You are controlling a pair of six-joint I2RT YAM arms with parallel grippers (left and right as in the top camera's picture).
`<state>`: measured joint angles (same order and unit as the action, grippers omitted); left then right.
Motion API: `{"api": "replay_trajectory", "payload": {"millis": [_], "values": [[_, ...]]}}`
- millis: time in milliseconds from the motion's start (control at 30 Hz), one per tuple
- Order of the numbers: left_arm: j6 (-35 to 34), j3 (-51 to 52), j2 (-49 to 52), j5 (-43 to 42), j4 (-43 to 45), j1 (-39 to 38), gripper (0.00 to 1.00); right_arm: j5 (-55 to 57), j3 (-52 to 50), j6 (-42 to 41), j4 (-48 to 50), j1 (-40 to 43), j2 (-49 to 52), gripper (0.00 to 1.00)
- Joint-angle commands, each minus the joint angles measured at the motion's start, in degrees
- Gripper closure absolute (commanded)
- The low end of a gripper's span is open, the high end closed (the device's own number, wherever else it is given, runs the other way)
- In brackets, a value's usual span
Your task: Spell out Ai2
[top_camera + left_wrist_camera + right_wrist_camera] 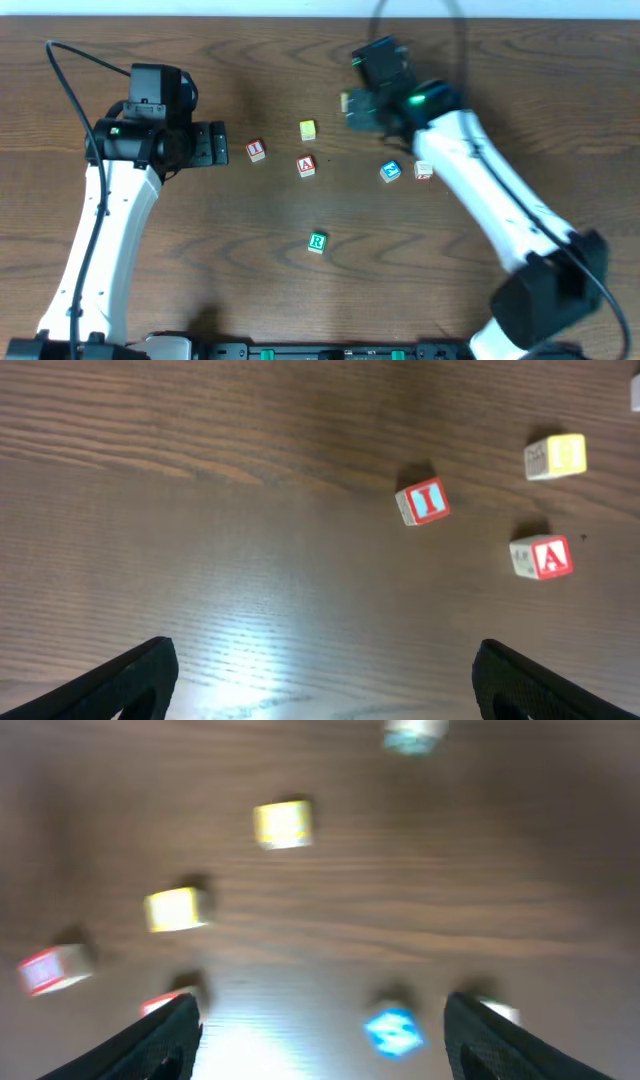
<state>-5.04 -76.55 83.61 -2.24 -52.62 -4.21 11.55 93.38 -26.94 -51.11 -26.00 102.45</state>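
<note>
Both jaws gape empty; A block [541, 557] & I block [423, 501] red-faced w/ pale sides.

Left arm [110, 200] extends forward, wrist turned inward, left jaws spread wide, holding nothing; right arm [490, 190] stretches diagonally forward-left, right jaws likewise parted, holding nothing.

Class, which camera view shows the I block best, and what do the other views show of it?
Left wrist: the I block is large and sharp, its letter readable. Overhead shows it small. Right wrist is too blurred to pick it out.
</note>
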Motion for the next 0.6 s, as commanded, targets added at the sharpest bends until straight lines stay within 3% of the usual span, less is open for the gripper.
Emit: {"api": "replay_trajectory", "payload": {"millis": [0, 233, 567], "values": [[-1.4, -0.4, 4.6, 1.8, 1.2, -0.7, 0.05, 3.8, -0.1, 0.4, -3.9, 3.4, -0.4, 0.22], [-1.9, -0.4, 17.4, 2.2, 7.4, -4.7, 0.05, 3.7, -0.1, -0.2, -9.9, 7.3, -1.1, 0.18], [-20.2, -0.4, 26.3, 2.0, 14.4, -7.1, 0.02, 3.5, -0.1, -0.2, -11.2, 7.7, -1.1, 0.13]]}}
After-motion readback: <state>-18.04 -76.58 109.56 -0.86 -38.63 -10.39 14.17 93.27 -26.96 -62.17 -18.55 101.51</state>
